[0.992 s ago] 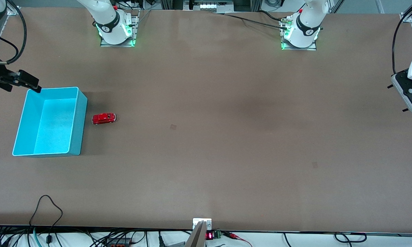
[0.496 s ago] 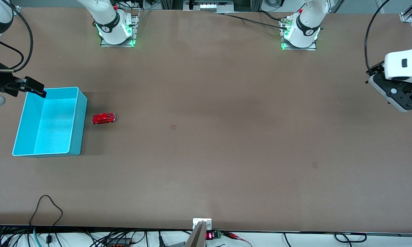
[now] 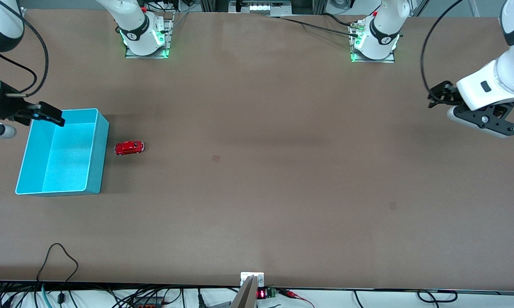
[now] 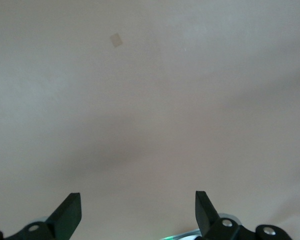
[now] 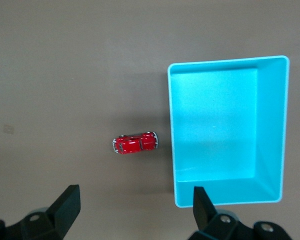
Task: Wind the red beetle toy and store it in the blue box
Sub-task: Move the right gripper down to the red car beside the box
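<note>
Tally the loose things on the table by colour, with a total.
Red: 1, the red beetle toy, on the table beside the blue box.
Blue: 1, the blue box, nothing in it.
Total: 2

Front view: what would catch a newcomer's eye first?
The turquoise blue box stands out at the right arm's end of the brown table, with nothing in it. The tiny red beetle toy sits on the table just beside it, toward the left arm's end. The right pincer hovers open over the box's rim; the left pincer is open above bare table.
</note>
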Available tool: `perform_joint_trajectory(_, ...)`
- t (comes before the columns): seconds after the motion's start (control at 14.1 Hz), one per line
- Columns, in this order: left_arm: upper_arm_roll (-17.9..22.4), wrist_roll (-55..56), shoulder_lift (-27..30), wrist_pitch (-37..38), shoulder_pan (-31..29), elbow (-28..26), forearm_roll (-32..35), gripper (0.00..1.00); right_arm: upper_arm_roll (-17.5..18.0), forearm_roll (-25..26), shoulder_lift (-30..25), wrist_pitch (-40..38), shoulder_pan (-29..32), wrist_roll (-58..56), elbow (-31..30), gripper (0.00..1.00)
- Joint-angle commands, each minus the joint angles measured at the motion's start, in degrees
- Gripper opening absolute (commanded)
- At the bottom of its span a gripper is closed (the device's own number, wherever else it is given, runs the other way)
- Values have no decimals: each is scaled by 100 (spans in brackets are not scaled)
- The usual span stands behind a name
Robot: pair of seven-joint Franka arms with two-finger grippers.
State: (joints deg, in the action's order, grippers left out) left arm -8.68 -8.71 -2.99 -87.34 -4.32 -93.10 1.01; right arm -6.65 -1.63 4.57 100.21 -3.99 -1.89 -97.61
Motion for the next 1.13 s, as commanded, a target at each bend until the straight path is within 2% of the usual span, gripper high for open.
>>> perform_joint_trajectory(0.0,796,1202,367,-19,597,-224,-408,100,6,-276,297,25,-32,-74,102,100)
perform_joint_trajectory(0.07,971,1258,543,-272,686,-296,-373,100,6,-285,412,60,-23,-153,58,100)
perform_joint_trajectory(0.21,1035,1249,965,-896,765,-480,-356,100,6,-267,535,147,-23,-992,-187,100)
perform_joint_trajectory(0.5,1017,1170,1055,-856,705,-419,-338,100,24,-267,448,1394,-102,-2585,-1329,100)
perform_joint_trajectory(0.71,982,1083,1028,-583,573,-332,-338,100,155,-267,466,1588,-102,-3342,-1857,100)
perform_joint_trajectory(0.92,964,978,993,-495,572,-262,-338,100,261,-171,500,2097,-102,-4132,-2270,100)
perform_joint_trajectory(1.06,973,784,766,-389,572,10,-338,100,261,-162,614,2545,-93,-4939,-2481,100)
